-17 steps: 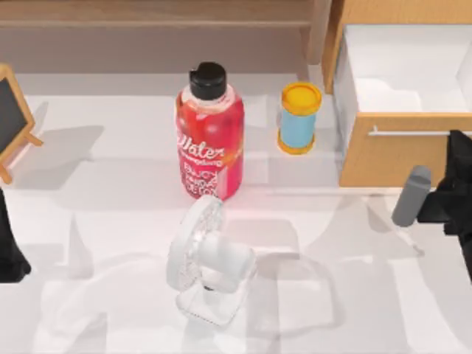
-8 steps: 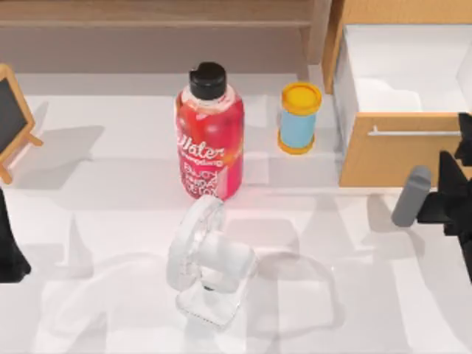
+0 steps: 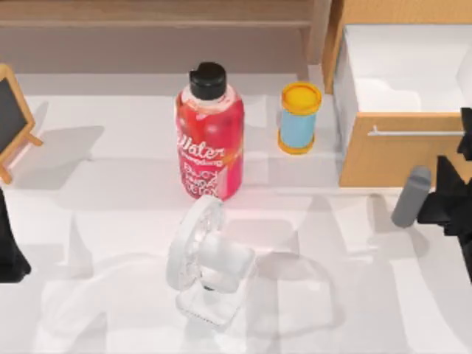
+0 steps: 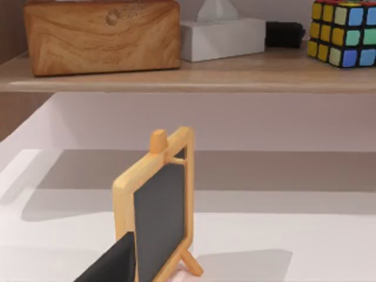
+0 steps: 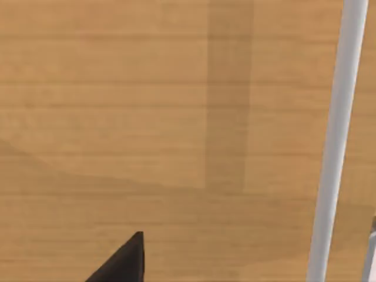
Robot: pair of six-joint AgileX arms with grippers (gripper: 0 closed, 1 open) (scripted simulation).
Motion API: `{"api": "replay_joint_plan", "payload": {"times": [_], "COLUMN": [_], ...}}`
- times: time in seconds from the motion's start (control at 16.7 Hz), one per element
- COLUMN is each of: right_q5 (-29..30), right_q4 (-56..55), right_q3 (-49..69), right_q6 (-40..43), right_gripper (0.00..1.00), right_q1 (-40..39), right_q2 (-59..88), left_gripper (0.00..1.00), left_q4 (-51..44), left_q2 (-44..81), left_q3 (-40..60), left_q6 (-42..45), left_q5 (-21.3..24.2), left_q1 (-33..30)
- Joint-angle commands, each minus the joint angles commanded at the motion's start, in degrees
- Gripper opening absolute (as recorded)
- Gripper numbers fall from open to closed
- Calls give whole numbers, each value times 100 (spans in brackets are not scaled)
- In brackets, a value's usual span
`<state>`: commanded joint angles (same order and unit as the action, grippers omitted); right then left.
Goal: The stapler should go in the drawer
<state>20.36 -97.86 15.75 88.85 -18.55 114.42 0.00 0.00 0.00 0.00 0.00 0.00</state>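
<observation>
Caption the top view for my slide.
Right hand is empty before the open drawer, beside bottle and fan.

Right gripper cut off by right frame edge in top view; finger state not discernible. Drawer cropped at right edge. Chalkboard easel clipped at left edge. Left arm mostly cropped at lower left.
</observation>
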Motion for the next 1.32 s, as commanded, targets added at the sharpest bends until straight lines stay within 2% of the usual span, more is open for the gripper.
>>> {"api": "replay_joint_plan", "payload": {"times": [0.54,0.9,1.08,1.32], "right_q5": [186,179,192,206], "right_q4": [-373,-164,364,1698], "right_q3": [-428,-416,-397,-253], "right_q6": [-3,9,59,147], "right_gripper": [100,100,100,100], "right_q1": [-187,-100,194,912], "right_q2": [-51,75,-410,-1315], "left_gripper": [100,100,100,100], "left_q4": [0,0,0,0], "left_q2": [0,0,0,0], "left_q3": [0,0,0,0], "left_q6": [0,0,0,0], "left_q5": [0,0,0,0], "left_q1": [0,0,0,0]}}
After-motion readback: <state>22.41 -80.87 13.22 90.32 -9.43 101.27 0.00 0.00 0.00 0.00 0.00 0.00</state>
